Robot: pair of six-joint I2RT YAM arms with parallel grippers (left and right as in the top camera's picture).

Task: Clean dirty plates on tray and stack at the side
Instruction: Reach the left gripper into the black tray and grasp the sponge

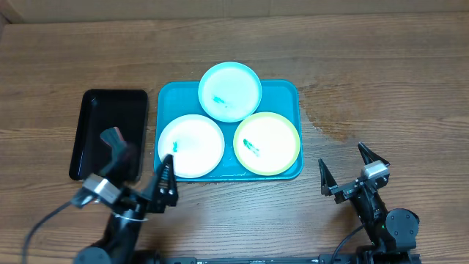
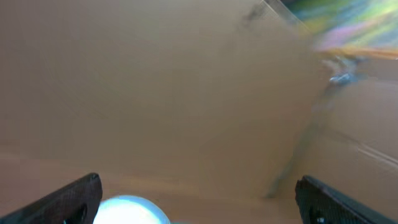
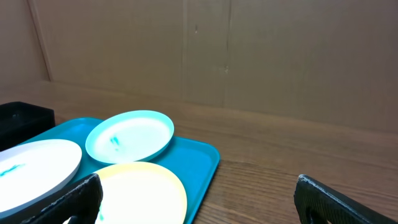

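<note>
The turquoise tray (image 1: 286, 95) lies at the table's middle and holds three plates. The light blue plate (image 1: 230, 91) is at its back, the white plate (image 1: 191, 145) at front left, the pale yellow plate with green rim (image 1: 267, 143) at front right. Each has a small teal smear. My left gripper (image 1: 139, 165) is open and empty, near the white plate's front left edge. Its wrist view is blurred, with a pale round shape (image 2: 130, 211) at the bottom. My right gripper (image 1: 352, 169) is open and empty, right of the tray. The right wrist view shows the tray (image 3: 199, 158) and plates.
A smaller black rectangular tray (image 1: 110, 128) lies left of the turquoise tray, partly under my left gripper. A cardboard wall (image 3: 249, 56) stands behind the wooden table. A darker patch (image 1: 326, 121) marks the wood right of the tray.
</note>
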